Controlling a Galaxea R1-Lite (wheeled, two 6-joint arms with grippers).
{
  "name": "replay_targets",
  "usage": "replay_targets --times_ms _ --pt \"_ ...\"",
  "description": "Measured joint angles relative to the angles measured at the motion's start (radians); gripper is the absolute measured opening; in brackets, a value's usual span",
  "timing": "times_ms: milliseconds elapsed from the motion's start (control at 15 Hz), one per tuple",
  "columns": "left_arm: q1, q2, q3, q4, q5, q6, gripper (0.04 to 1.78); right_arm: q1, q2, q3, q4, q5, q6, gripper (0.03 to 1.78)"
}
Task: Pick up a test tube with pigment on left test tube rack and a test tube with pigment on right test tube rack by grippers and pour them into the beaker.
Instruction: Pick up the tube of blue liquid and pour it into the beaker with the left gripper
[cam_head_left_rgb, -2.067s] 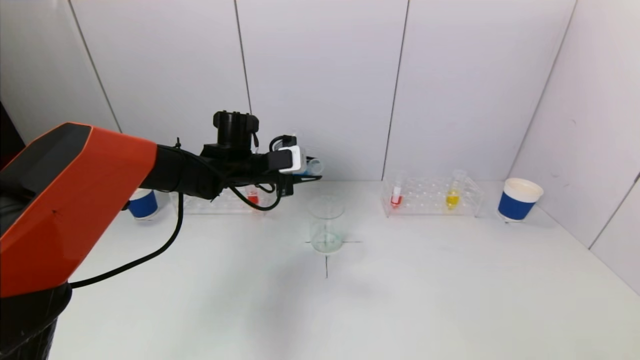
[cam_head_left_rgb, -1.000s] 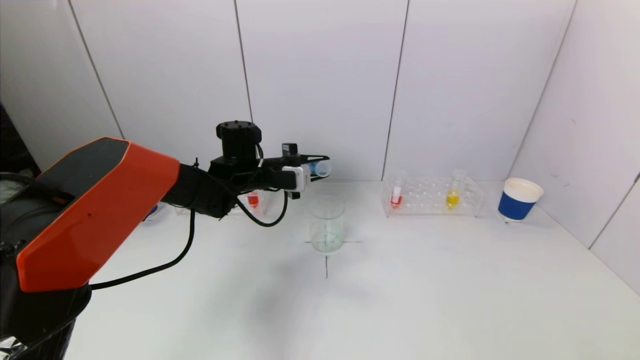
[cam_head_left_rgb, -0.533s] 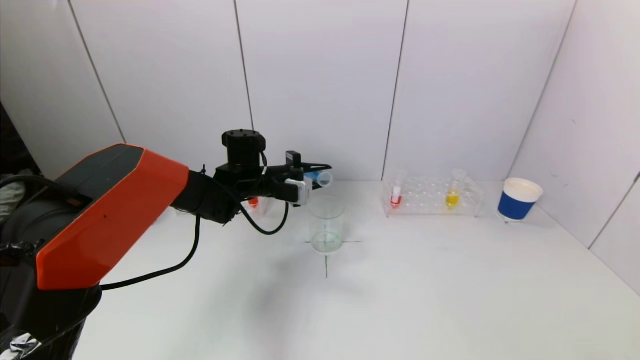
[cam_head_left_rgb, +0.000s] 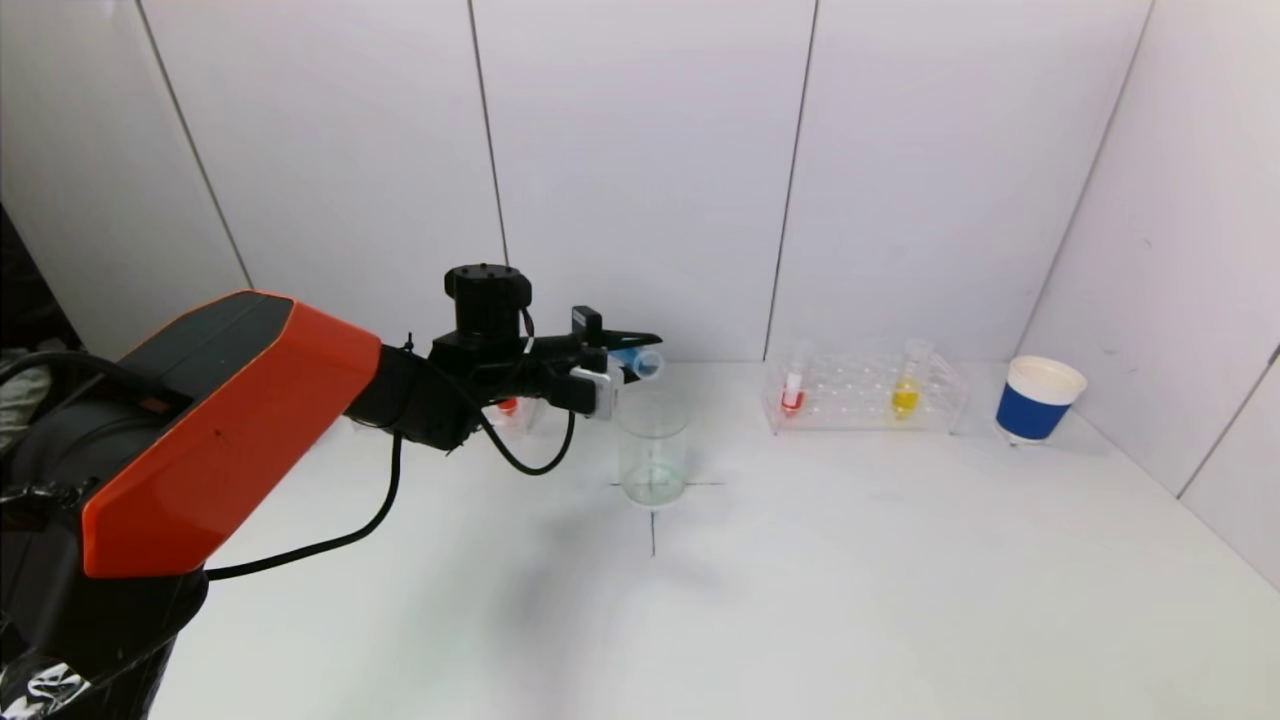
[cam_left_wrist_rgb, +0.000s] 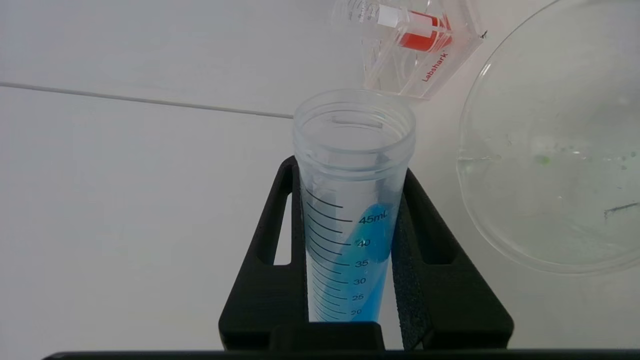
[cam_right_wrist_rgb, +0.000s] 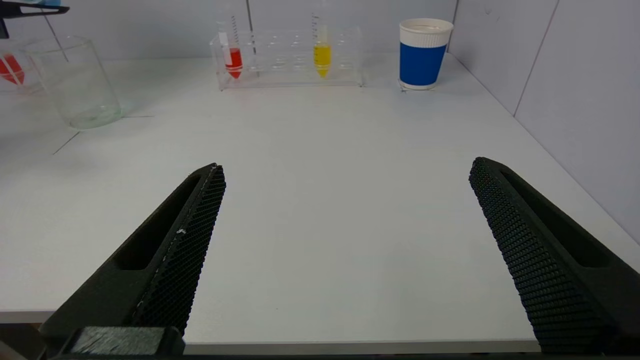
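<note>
My left gripper (cam_head_left_rgb: 632, 352) is shut on a clear test tube with blue pigment (cam_head_left_rgb: 640, 362), held nearly level with its open mouth tipped down over the rim of the glass beaker (cam_head_left_rgb: 653, 452). In the left wrist view the tube (cam_left_wrist_rgb: 352, 200) sits between the black fingers (cam_left_wrist_rgb: 280, 240), blue liquid reaches about the 45 mL mark, and the beaker (cam_left_wrist_rgb: 550, 165) lies beside the tube's mouth. The left rack (cam_head_left_rgb: 520, 410) holds a red tube (cam_head_left_rgb: 507, 404). The right rack (cam_head_left_rgb: 865, 395) holds a red tube (cam_head_left_rgb: 792, 392) and a yellow tube (cam_head_left_rgb: 905, 392). My right gripper (cam_right_wrist_rgb: 345, 200) is open and empty at the table's near edge.
A blue and white paper cup (cam_head_left_rgb: 1038, 398) stands at the back right, beyond the right rack. A black cross mark (cam_head_left_rgb: 653, 520) lies under the beaker. White wall panels close the back and right side of the table (cam_head_left_rgb: 800, 580).
My left gripper has carried the blue tube to the right and down toward the beaker and tipped its mouth lower. The right arm has not moved.
</note>
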Motion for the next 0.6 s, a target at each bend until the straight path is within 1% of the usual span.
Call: replay_targets --times_ms 267,600 --pt "0.011 0.01 -0.001 0.0 -0.002 0.08 0.48 0.0 0.0 0.0 0.0 0.0 0.0 1.77" --pt "0.019 0.024 -0.003 0.0 -0.001 0.136 0.48 0.0 0.0 0.0 0.0 0.0 0.0 1.77"
